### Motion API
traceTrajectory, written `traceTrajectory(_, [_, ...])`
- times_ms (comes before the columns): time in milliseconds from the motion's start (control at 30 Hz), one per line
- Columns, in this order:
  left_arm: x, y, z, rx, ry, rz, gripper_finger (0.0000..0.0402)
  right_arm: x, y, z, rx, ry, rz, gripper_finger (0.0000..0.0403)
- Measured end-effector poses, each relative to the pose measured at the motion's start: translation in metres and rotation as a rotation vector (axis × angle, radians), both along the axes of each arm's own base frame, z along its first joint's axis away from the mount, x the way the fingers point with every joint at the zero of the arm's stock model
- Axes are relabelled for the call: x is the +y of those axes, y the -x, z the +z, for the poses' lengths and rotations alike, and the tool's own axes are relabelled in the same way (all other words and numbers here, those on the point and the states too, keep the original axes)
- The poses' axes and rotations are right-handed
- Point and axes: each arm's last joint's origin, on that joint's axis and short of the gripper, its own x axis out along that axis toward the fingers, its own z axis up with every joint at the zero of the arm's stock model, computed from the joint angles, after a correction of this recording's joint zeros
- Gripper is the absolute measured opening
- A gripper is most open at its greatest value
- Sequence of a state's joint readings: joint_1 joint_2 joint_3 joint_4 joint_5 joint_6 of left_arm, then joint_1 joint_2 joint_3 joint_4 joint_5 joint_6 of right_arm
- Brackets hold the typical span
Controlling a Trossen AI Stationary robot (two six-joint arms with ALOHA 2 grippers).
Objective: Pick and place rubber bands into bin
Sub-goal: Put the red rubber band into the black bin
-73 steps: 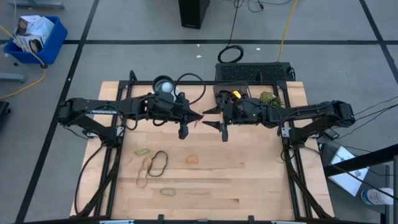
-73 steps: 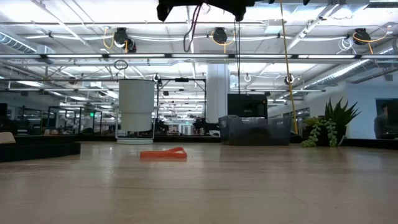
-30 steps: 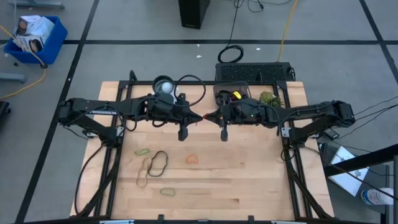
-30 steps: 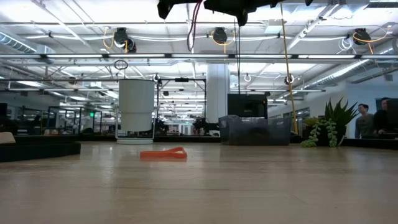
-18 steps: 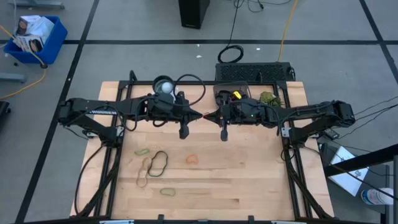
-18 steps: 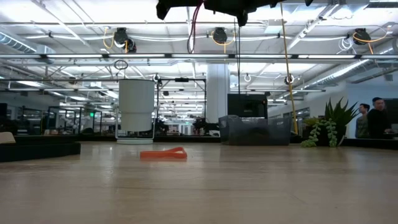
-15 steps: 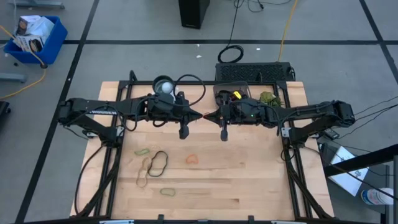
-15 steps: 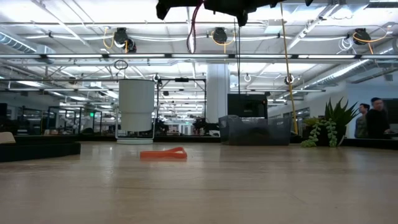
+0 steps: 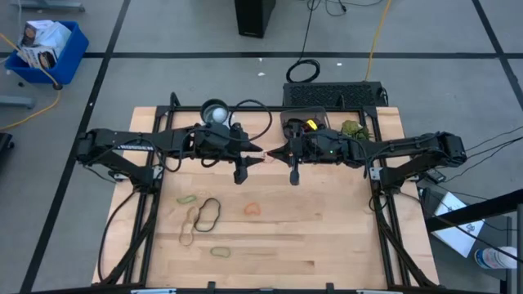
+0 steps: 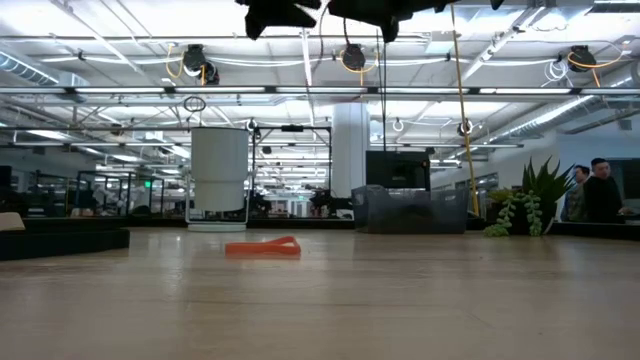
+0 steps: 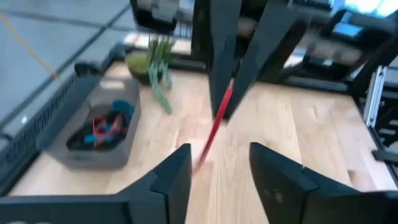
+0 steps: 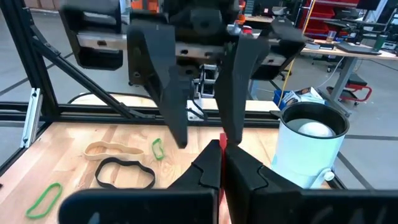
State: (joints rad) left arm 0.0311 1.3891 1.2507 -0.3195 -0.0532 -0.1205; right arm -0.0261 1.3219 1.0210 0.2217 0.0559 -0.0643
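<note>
Overhead, the two arms meet above the middle of the desk toward its far edge, the left gripper (image 9: 255, 152) and right gripper (image 9: 278, 152) tip to tip with a red rubber band (image 9: 264, 153) between them. The bin (image 9: 304, 125) sits at the far edge, right of centre, already holding a few coloured bands, so part of the job looks done. Left to collect on the wood near the desk's front-left part are a black loop (image 9: 209, 212), a tan band (image 9: 190, 224), green bands (image 9: 186, 198) and one orange band (image 9: 252, 209) nearer the middle. From table height, the orange band (image 10: 262, 247) lies flat on the desk, the smoky bin (image 10: 408, 210) stands behind it to the right and a white cylinder (image 10: 219, 178) to the left; both grippers are dark shapes at the upper edge, with a thin strand hanging beneath them. The left wrist view shows that arm's own fingers (image 11: 177, 177) spread apart, the red rubber band (image 11: 214, 129) running between them without visibly touching either, its far end pinched in the tips of the other arm; the bin (image 11: 93, 132) with blue and red bands inside is just beyond. The right wrist view shows the right gripper (image 12: 221, 163) pressed together on a sliver of red, with the black loop (image 12: 125, 173), a tan band (image 12: 114, 149) and green bands (image 12: 43, 200) on the wood beyond. By the look of it, a handover has just finished and the red band has yet to reach the bin, with about half a dozen others waiting.
</note>
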Motion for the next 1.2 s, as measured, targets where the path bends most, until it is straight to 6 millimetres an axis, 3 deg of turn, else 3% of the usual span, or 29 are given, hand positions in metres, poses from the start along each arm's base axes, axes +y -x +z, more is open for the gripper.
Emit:
traceTrajectory(367, [0.000, 0.019, -0.022, 0.287, 0.150, 0.099, 0.0200, -0.012, 0.031, 0.035, -0.111, 0.150, -0.251, 0.0000])
traceTrajectory(633, [0.000, 0.020, -0.022, 0.295, 0.155, 0.103, 0.0200, -0.051, 0.051, 0.050, -0.171, 0.163, -0.498, 0.0000])
traceTrajectory(933, [0.000, 0.019, -0.022, 0.287, 0.149, 0.099, 0.0200, -0.100, 0.043, 0.008, 0.072, 0.018, -0.617, 0.0000])
traceTrajectory(1200, [0.000, 0.019, -0.022, 0.288, 0.146, 0.097, 0.0200, -0.127, 0.030, -0.044, 0.339, -0.061, -0.672, 0.0000])
